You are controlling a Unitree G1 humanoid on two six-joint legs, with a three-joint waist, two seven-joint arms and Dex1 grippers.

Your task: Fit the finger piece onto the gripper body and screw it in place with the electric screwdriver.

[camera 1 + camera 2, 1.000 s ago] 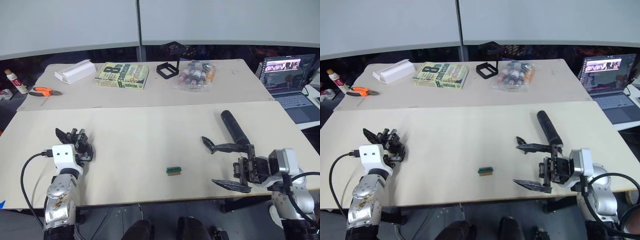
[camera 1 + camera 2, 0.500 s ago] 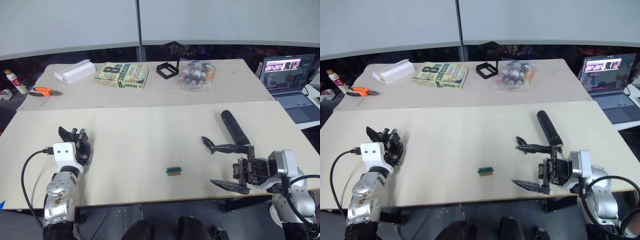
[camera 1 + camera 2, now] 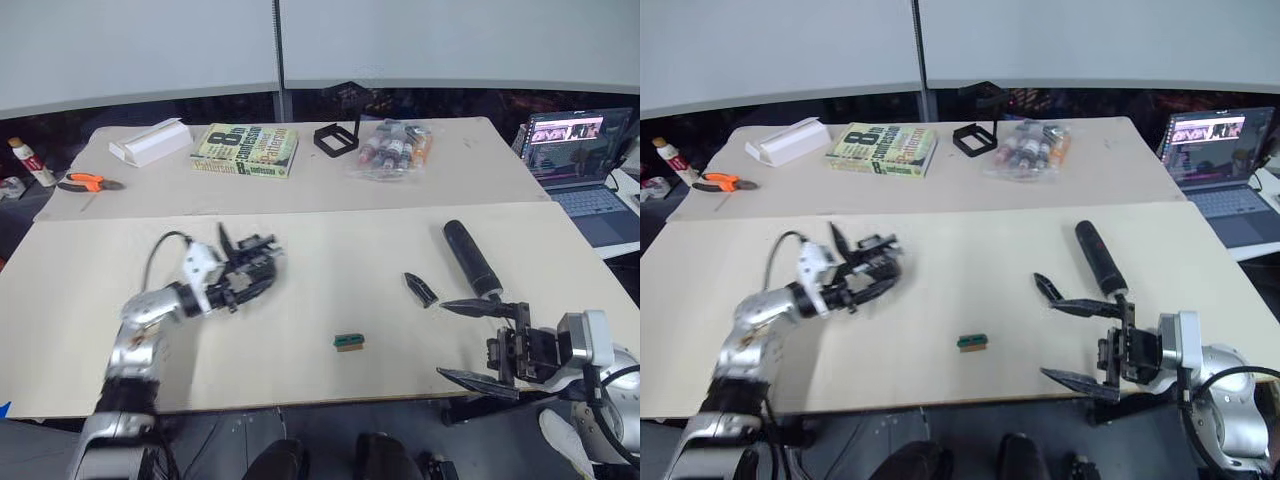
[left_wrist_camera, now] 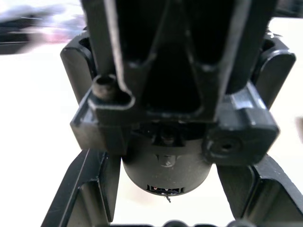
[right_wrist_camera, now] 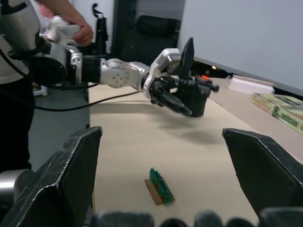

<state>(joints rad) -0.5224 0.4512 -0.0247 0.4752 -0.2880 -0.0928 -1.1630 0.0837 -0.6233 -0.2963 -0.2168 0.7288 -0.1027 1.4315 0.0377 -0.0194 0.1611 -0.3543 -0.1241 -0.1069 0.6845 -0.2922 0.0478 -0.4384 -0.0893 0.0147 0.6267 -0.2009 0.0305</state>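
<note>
Beige table (image 3: 330, 250): left gripper (image 3: 250, 272) clamped around gripper body (image 5: 196, 97), right gripper (image 3: 478, 340) spread wide beside finger piece (image 3: 421, 289).

The chunky black gripper body (image 3: 250, 275) is held above the table. The small black finger piece (image 3: 421, 289) lies flat just beside the long black electric screwdriver (image 3: 471, 257).

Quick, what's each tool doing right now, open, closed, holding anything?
Left tool: closed on the gripper body, held above the table.
Right tool: open, holding nothing, near the table's front edge.
</note>
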